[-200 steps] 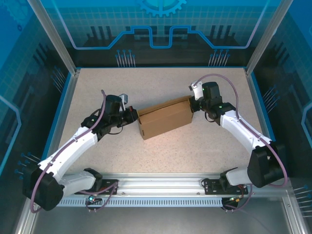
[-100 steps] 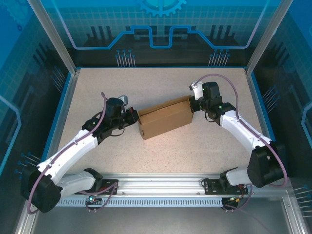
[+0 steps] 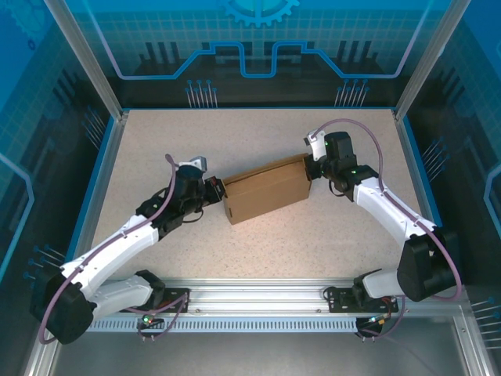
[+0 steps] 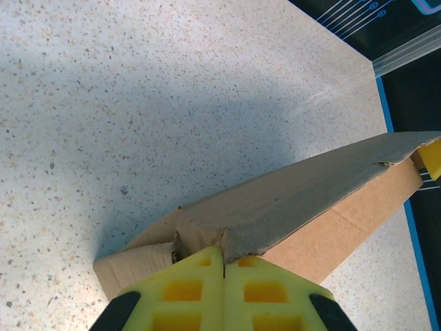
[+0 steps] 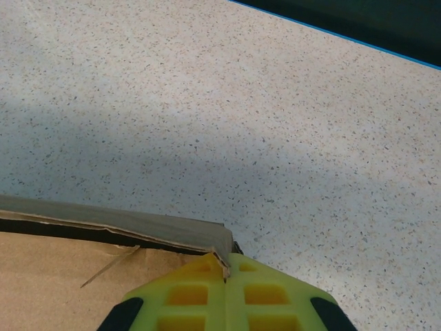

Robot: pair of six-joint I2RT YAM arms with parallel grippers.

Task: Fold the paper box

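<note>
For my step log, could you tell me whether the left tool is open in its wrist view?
No, the left tool is shut, its yellow halves meeting at a thin seam by the box.

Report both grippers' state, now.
Left gripper: closed, tips against the paper box; grip cannot be told.
Right gripper: closed, tips at its other end; grip cannot be told.

Top view looks down from behind; both wrist views (very close) share the paper box [image 4: 296, 207].
</note>
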